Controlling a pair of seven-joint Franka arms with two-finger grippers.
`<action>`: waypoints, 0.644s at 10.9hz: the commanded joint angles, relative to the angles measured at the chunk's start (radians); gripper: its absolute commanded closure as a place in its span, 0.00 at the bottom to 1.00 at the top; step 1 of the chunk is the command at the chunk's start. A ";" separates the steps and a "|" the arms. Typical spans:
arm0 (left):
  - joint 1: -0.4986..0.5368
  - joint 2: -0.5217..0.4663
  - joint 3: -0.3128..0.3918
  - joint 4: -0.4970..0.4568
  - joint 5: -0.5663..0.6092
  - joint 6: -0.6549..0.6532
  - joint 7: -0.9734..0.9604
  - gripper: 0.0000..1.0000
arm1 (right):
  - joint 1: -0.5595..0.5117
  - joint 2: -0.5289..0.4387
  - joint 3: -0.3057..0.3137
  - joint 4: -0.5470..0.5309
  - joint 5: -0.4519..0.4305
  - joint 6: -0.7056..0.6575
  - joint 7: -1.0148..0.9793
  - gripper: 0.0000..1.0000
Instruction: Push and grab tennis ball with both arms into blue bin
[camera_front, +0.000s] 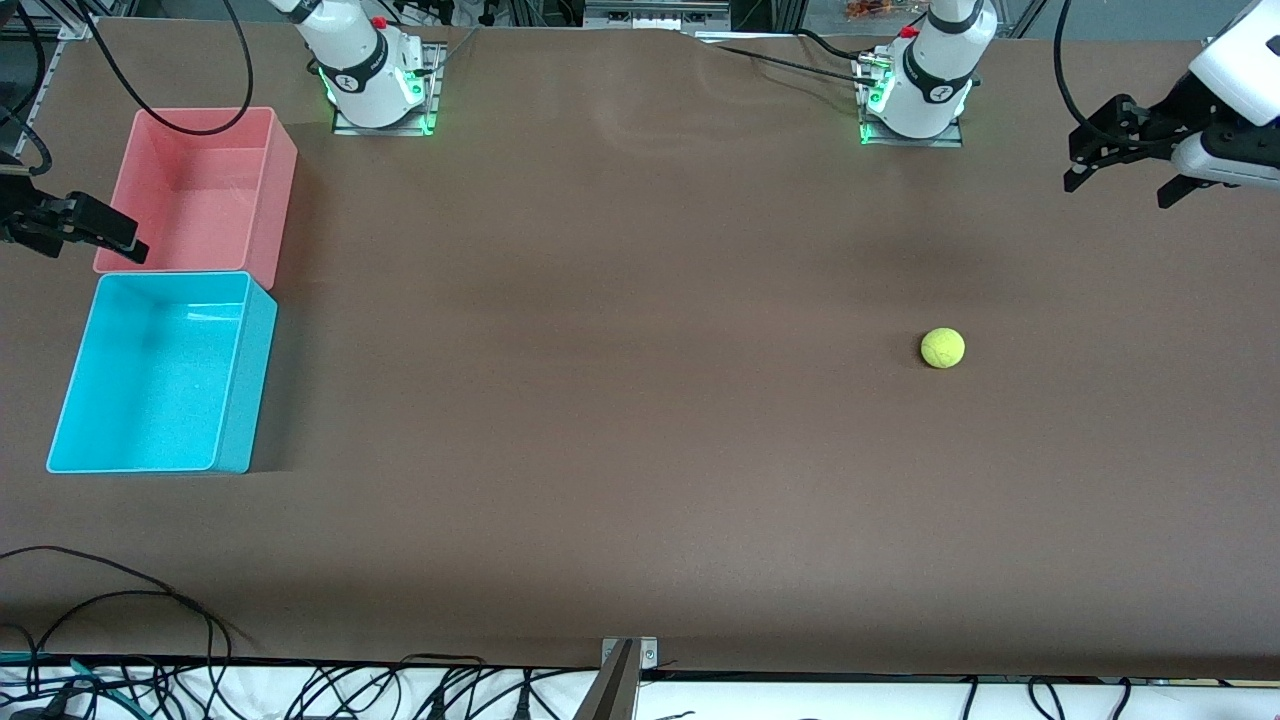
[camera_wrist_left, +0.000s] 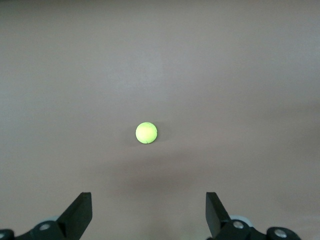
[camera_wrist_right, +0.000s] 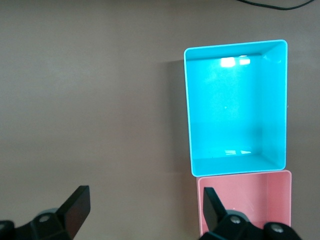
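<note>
The blue bin sits empty, well apart from the tennis ball, so the open left end effector should push gently toward the open, waiting right end effector.

A wide brown table carries everything, its surface matte and plain. A yellow-green tennis ball rests on it toward the left arm's end, by itself with bare tabletop all around. Toward the right arm's end stand two open tubs, touching end to end: a blue bin nearer the front camera and a pink bin farther from it. Both tubs sit flat on the table. The two arm bases are bolted to the table along its edge farthest from the front camera.
</note>
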 joint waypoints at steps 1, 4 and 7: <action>-0.038 0.079 0.042 0.088 0.015 -0.022 -0.015 0.00 | 0.001 0.005 0.005 0.024 -0.012 -0.024 0.020 0.00; -0.024 0.080 0.036 0.088 0.011 -0.025 -0.015 0.00 | 0.001 0.005 0.005 0.024 -0.012 -0.025 0.018 0.00; -0.034 0.078 0.034 0.088 0.011 -0.034 -0.023 0.00 | 0.001 0.005 0.003 0.026 -0.009 -0.040 0.020 0.00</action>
